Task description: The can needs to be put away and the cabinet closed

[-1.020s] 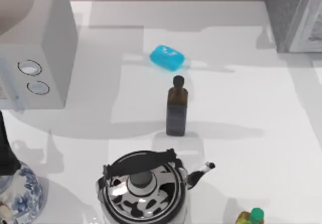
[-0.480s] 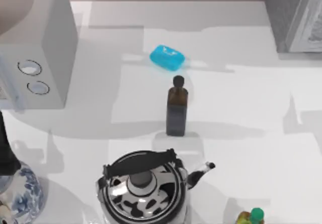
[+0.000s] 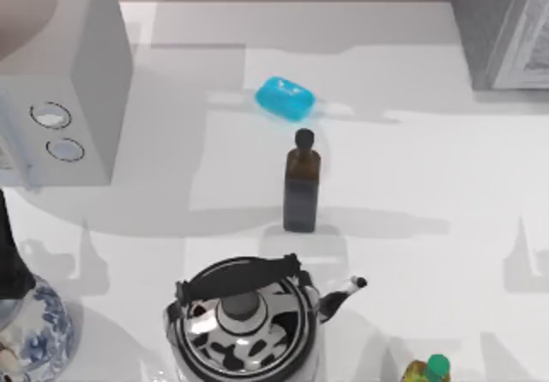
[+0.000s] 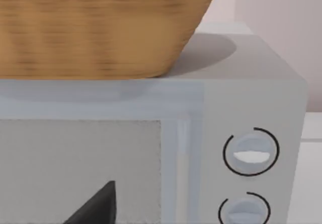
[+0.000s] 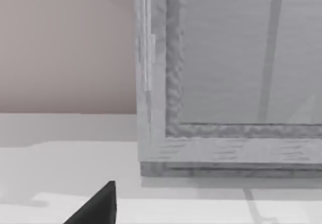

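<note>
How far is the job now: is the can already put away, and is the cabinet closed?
The cabinet door looks closed. The cabinet stands at the table's far right corner; the right wrist view faces its framed door up close, so that arm seems to be tending it. No can is visible, so I cannot say if it is inside. Left: confirming the can is stored.

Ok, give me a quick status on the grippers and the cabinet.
Left gripper faces the microwave. Right gripper faces the cabinet, door panel framed ahead. Dark bottle and blue block mid-table.
</note>
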